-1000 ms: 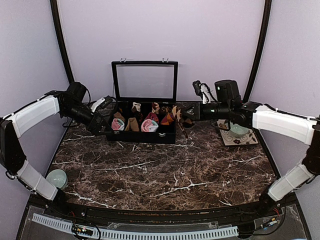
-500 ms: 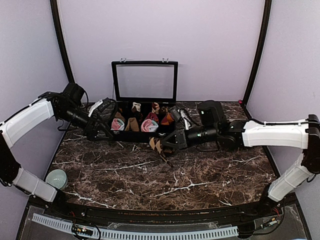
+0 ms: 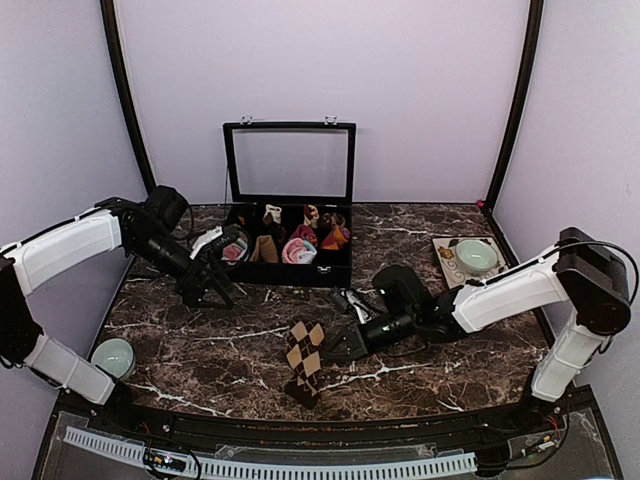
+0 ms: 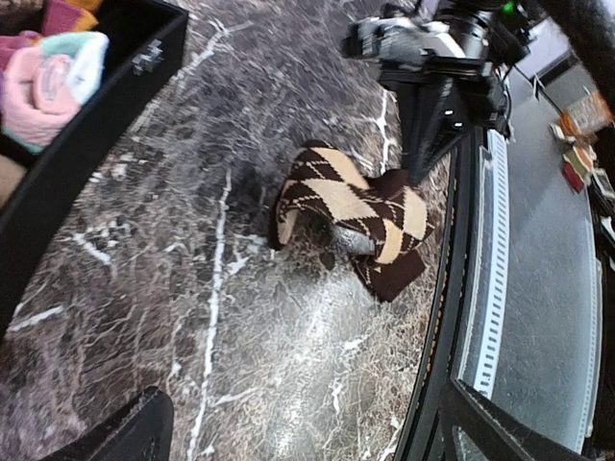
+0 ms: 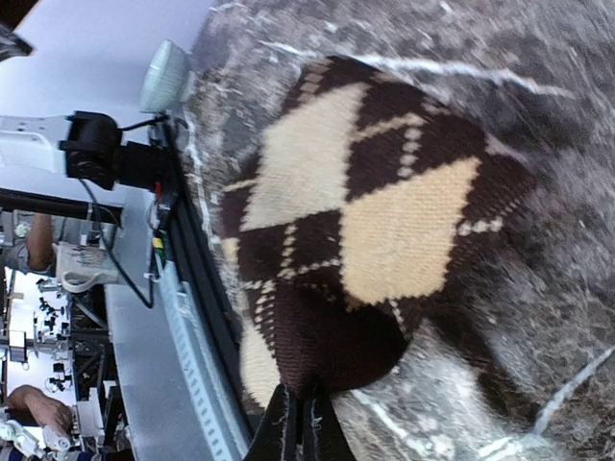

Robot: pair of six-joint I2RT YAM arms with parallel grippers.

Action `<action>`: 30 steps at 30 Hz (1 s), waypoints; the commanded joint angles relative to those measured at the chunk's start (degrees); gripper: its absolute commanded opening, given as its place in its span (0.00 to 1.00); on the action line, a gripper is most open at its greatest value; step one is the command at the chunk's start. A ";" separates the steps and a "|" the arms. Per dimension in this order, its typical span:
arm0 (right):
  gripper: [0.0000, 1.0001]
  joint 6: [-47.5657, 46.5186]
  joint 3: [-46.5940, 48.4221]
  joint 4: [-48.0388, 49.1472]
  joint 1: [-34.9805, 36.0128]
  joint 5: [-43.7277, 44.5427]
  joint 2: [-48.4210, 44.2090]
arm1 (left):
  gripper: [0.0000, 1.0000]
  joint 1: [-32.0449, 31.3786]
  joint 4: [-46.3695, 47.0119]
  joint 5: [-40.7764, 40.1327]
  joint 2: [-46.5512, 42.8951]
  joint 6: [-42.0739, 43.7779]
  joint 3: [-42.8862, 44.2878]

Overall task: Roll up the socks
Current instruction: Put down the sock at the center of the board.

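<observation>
Open black box [image 3: 288,272] at the back of the counter [image 3: 450,370] held sock rolls [image 3: 298,250]. Reaching low, the right gripper [image 3: 336,351] pinched the brown-and-beige diamond sock [image 3: 305,358] near the front edge. The left gripper [image 3: 210,284] hung spread wide beside the box.

Coarse, matt knit cloth in brown and beige diamonds makes up the sock [image 5: 384,221]. The table [image 3: 450,365] has a dark stone-look top, veined white and polished enough to catch the light. The box [image 3: 290,272] is matt black, with a clear, glossy lid [image 3: 290,165] and a small bright metal clasp [image 4: 149,58]. The rolls [image 4: 53,82] look like soft cloth. The arms [image 3: 65,240] wear smooth white plastic shells, and the bowl [image 3: 113,355] shows a pale green glaze.
</observation>
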 commanded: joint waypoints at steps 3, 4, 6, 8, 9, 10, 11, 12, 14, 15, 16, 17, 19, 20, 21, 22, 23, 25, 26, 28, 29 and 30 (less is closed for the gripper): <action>0.10 -5.51 1.09 -16.87 1.15 17.00 -0.54 | 0.99 -5.21 2.25 -2.76 6.16 4.24 -0.74; 0.12 -5.70 0.99 -19.66 1.77 20.88 -2.11 | 0.99 -6.22 2.87 -3.44 7.40 4.49 -0.57; 0.22 -5.77 0.80 -23.48 2.75 28.42 -6.30 | 0.99 -8.23 4.55 -5.05 10.01 4.54 0.26; 0.31 -6.65 0.14 -24.71 3.55 31.89 -9.11 | 0.99 -10.01 6.32 -6.98 12.78 3.67 1.56; 0.34 -7.07 -0.39 -24.56 4.12 32.68 -10.38 | 0.99 -10.84 7.25 -7.72 14.15 3.06 2.17; 0.36 -7.08 -0.84 -24.49 4.56 33.36 -11.55 | 0.99 -11.53 8.09 -8.22 15.45 2.54 2.84; 0.37 -7.13 -1.27 -24.41 5.07 33.63 -12.42 | 0.99 -12.28 8.77 -8.31 16.45 2.21 3.77; 0.38 -7.38 -1.52 -24.21 5.70 33.88 -13.18 | 0.99 -12.90 9.40 -8.21 17.42 2.05 4.45; 0.39 -7.74 -2.28 -23.94 6.80 34.58 -14.35 | 0.99 -14.38 10.32 -7.98 19.22 2.30 5.61; 0.39 -7.85 -2.71 -23.93 7.38 34.82 -14.86 | 0.99 -15.48 10.41 -8.12 20.23 2.92 6.45; 0.39 -7.74 -3.26 -23.93 7.83 35.26 -15.61 | 0.99 -17.27 10.54 -8.36 21.14 3.51 7.26; 0.39 -7.44 -3.96 -23.76 8.11 35.68 -16.17 | 0.99 -18.62 10.76 -9.19 22.30 3.75 7.96; 0.38 -6.19 -6.10 -22.73 8.11 36.11 -17.68 | 0.99 -21.09 10.72 -10.85 25.22 4.14 10.10; 0.38 -5.72 -7.34 -21.67 8.17 35.99 -18.81 | 0.98 -22.03 10.53 -11.43 26.62 4.28 11.24; 0.37 -5.16 -8.99 -20.72 8.18 35.92 -20.11 | 0.98 -23.18 10.22 -11.71 27.96 4.50 12.43; 0.37 -4.58 -9.77 -20.31 8.18 36.22 -21.43 | 0.96 -23.87 9.87 -11.80 29.26 4.82 13.52; 0.36 -4.24 -10.38 -20.32 8.18 36.55 -22.74 | 0.94 -24.38 9.41 -11.92 30.58 5.18 14.86; 0.36 -3.61 -11.20 -20.78 8.18 36.81 -25.12 | 0.88 -25.16 8.74 -12.55 33.05 5.80 17.13; 0.35 -3.35 -11.45 -20.91 8.22 36.54 -26.08 | 0.85 -25.39 8.49 -13.13 34.10 5.87 18.30; 0.33 -2.85 -12.30 -20.43 8.17 36.14 -27.70 | 0.77 -25.49 8.66 -13.89 35.49 5.89 19.52; 0.32 -2.72 -12.60 -19.96 8.18 36.10 -28.32 | 0.72 -25.52 8.93 -14.27 35.80 6.01 19.80; 0.30 -2.62 -12.84 -19.63 8.18 36.06 -28.80 | 0.67 -25.52 9.20 -14.95 36.00 6.27 19.93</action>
